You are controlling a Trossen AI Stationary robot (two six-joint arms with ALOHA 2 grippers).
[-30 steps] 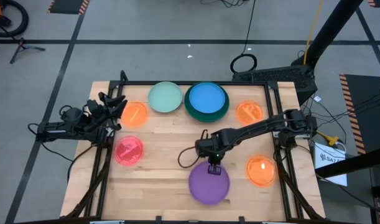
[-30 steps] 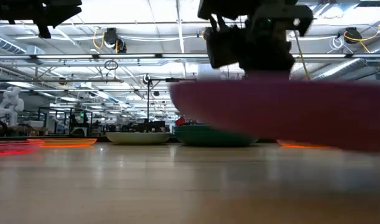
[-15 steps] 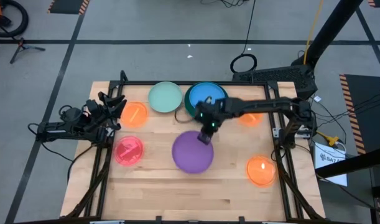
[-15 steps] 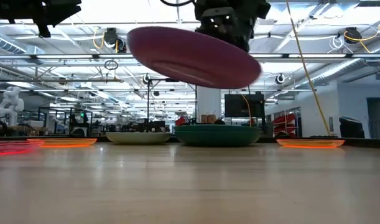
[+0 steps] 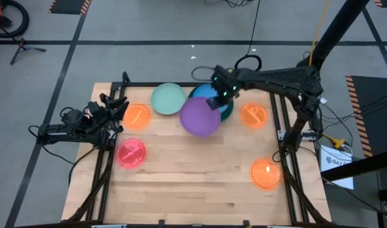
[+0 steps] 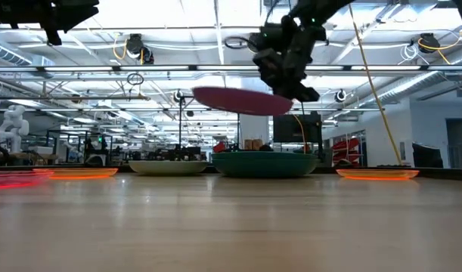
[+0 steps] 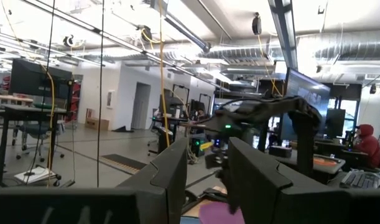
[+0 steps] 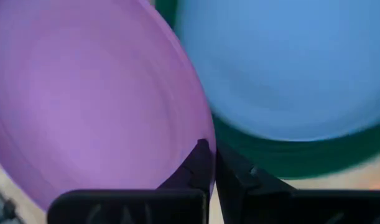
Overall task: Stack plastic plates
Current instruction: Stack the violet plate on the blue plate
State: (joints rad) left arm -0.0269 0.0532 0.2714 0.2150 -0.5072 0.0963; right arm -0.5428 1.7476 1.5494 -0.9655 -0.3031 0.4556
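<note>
A round purple plastic plate [image 5: 199, 117] is held by its rim in the right gripper [image 5: 214, 101], whose jaws are pinched tight on the plate's edge. The purple plate is lifted in the air near the 12 o'clock edge of the wooden table [image 5: 180, 183]. In the low view it hangs above the table, tilted a little. Partly beneath it, toward 1 o'clock, a round blue plastic plate [image 5: 209, 94] is seen lying inside a round dark green plastic plate [image 5: 225, 113]. A round mint plastic plate [image 5: 167, 99] is found just beside the purple plate on the 9 o'clock side. Small see-through orange plates are laid at 10 o'clock [image 5: 136, 116], at 2 o'clock [image 5: 253, 115] and at 4 o'clock [image 5: 266, 173]. A small see-through pink plate [image 5: 130, 153] is laid at 9 o'clock. The left gripper [image 5: 111, 114] is kept at the table's 9 o'clock edge, well apart from the purple plate. Its fingers [image 7: 258, 186] are seen partly open in the left wrist view, and nothing is held between them.
</note>
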